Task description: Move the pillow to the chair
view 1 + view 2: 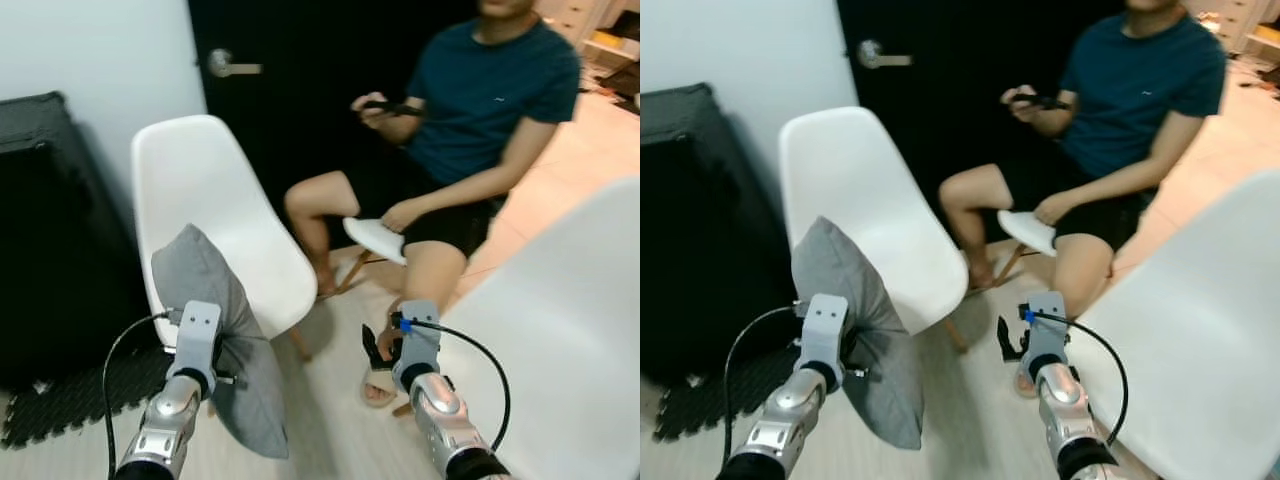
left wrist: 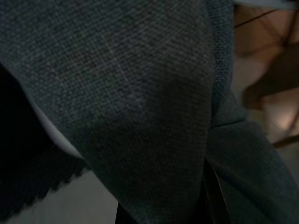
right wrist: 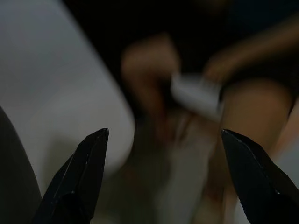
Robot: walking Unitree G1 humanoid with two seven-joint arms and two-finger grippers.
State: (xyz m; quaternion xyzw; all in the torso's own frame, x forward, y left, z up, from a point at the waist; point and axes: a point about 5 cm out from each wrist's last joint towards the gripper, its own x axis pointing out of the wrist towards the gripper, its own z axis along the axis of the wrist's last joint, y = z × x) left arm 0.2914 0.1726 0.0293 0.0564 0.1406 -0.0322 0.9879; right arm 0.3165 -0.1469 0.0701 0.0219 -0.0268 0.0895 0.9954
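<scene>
The white chair [image 1: 215, 215] stands at centre left of the frame. Before it, at lower left, the grey pillow [image 1: 225, 340] hangs limp from the left end effector [image 1: 205, 375], which pinches its middle. It looks light and soft; a grip nearer the edge should stop the sagging. The left wrist view shows its woven cloth close up. The right wrist view shows the right end effector [image 3: 163, 177] spread and empty.

Head views: soft even indoor light, brightest on the tan floor at upper right. White chair [image 1: 215, 215] slightly blown out; black door [image 1: 300, 90] has no detail. Faint shadow under the chair seat. Mild softness and stretching at frame edges. Left wrist view dim, grey pillow [image 2: 140, 107] weave sharp up close. Right wrist view dark, background heavily blurred, 2 black fingers [image 3: 77, 179] fairly crisp.
</scene>
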